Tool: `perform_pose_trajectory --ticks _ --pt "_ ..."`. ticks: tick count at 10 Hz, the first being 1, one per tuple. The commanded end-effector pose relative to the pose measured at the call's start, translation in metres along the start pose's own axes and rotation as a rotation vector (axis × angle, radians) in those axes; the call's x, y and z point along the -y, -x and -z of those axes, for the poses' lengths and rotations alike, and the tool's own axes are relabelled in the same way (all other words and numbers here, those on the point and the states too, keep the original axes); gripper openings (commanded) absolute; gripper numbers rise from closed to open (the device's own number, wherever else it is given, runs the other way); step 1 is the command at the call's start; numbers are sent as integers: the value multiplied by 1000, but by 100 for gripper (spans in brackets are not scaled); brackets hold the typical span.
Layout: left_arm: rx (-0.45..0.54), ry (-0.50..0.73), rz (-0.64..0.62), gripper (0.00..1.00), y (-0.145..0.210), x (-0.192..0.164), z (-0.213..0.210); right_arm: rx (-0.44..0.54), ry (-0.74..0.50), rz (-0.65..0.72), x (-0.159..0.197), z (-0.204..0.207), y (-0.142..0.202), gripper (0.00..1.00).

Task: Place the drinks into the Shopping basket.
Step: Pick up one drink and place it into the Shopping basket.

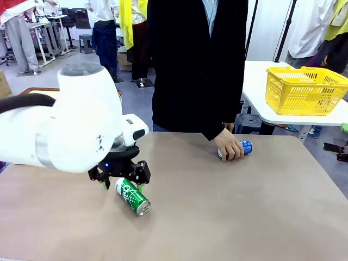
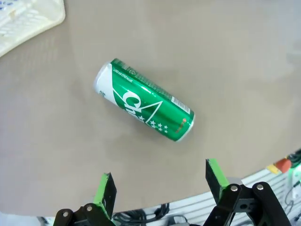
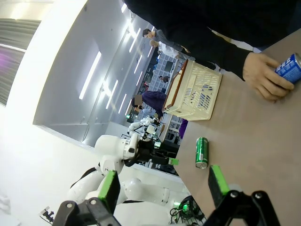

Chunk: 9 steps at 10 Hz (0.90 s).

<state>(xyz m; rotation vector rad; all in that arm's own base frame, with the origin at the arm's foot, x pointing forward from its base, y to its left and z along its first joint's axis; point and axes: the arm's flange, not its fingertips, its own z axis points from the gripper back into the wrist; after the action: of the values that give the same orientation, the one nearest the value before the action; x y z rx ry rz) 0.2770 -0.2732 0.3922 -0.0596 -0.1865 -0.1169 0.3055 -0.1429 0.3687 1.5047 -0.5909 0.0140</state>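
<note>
your left end effector (image 1: 124, 186) is spread wide and holds nothing. it hangs low over the green can (image 2: 143, 100), which lies on its side on the desk (image 1: 244, 217), on your left half and near the robot's edge. in the left wrist view the can sits ahead of the fingers (image 2: 107, 188), not between them, and it runs on a slant to the line from pad to pad.

so the step in hand, as i read it, is the pick of this can. first bring the end effector forward until the can's middle is centred in the gap. then roll the wrist so the pads face the can's long sides and close across its width, not over the silver ends. come down straight. a lying can rolls at the least nudge, so let both pads meet it together and stay clear of the desk with the tips.

the shopping basket (image 3: 195, 92) stands on the desk's far left, beside the person; lift high enough to clear its rim before you let go.

the blue can (image 1: 246, 147) lies at the far side under the person's hand (image 1: 229, 147). leave it for now. your right end effector (image 3: 163, 178) is wide and holds nothing, well back from both cans.
</note>
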Motion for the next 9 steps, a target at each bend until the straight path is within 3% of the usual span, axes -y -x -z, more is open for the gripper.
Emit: perform_pose_trajectory --ticks 1,2,4,6,9 --pt "-52 -11 -160 100 1 -15 19 -5 -4 14 -5 -1 0 100" --pt "0 0 0 100 0 0 0 -5 -4 14 -5 -1 0 100" --pt "0 0 0 100 0 0 0 -5 -4 14 -5 -1 0 100" --pt "-38 12 -119 100 -12 -1 21 -5 -4 14 -5 -1 0 100" --pt "-40 40 -164 100 -18 0 28 -5 -4 14 -5 -1 0 100"
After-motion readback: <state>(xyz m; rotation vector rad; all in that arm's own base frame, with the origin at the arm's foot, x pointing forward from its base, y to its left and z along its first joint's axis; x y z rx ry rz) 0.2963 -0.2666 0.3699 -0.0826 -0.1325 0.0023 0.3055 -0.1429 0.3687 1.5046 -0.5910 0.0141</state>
